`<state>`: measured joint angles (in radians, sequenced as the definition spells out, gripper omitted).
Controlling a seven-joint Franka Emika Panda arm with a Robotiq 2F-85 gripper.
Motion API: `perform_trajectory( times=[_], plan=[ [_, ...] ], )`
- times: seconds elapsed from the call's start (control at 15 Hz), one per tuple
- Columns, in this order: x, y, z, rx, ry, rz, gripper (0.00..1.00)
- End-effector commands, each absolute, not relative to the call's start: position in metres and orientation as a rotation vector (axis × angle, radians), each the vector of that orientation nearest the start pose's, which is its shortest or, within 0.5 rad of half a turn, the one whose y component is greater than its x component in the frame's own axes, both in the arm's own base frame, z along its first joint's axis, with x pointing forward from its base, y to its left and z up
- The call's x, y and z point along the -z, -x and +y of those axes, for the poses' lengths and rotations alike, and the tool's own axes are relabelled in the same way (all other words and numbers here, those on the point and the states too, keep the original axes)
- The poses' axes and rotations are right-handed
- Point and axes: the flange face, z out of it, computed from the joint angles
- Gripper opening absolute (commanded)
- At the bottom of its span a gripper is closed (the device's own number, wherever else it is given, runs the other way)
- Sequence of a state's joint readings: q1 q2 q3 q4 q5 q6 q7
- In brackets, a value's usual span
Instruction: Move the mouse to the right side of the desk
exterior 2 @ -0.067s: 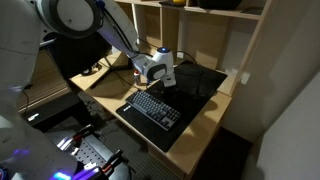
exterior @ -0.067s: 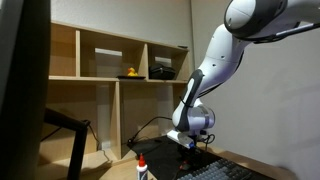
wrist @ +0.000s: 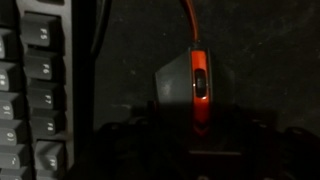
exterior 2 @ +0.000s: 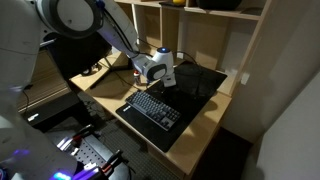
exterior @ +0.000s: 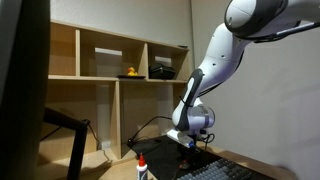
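Tool low over mouse, arm bent

A dark mouse lies near the middle of the black table. A red strip with the scroll wheel runs down its back. Its red cable leaves towards 12 o'clock. At 9 o'clock, just beside the mouse and not touching it, stands the edge of a keyboard with rows of dark keys. The mouse's 6 o'clock end is lost in shadow.
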<state>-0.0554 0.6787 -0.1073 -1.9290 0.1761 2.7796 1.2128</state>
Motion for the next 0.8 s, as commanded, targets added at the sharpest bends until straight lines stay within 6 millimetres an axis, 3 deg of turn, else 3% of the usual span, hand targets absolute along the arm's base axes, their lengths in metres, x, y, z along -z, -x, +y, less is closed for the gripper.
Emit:
perform_trajectory(
  times=[0.0,0.07,0.2,0.6,0.67,0.73],
  plan=[
    [-0.109,-0.645,-0.115,0.277,2.027,2.168,0.45],
    [-0.199,-0.587,-0.109,0.275,2.052,2.084,0.45],
    [-0.198,-0.593,-0.097,0.381,2.132,2.002,0.45],
    [-0.197,-0.593,-0.095,0.366,2.115,2.013,0.45],
    [-0.15,-0.626,-0.108,0.227,2.215,2.073,0.7],
    [-0.15,-0.626,-0.108,0.227,2.215,2.073,0.7]
  ],
)
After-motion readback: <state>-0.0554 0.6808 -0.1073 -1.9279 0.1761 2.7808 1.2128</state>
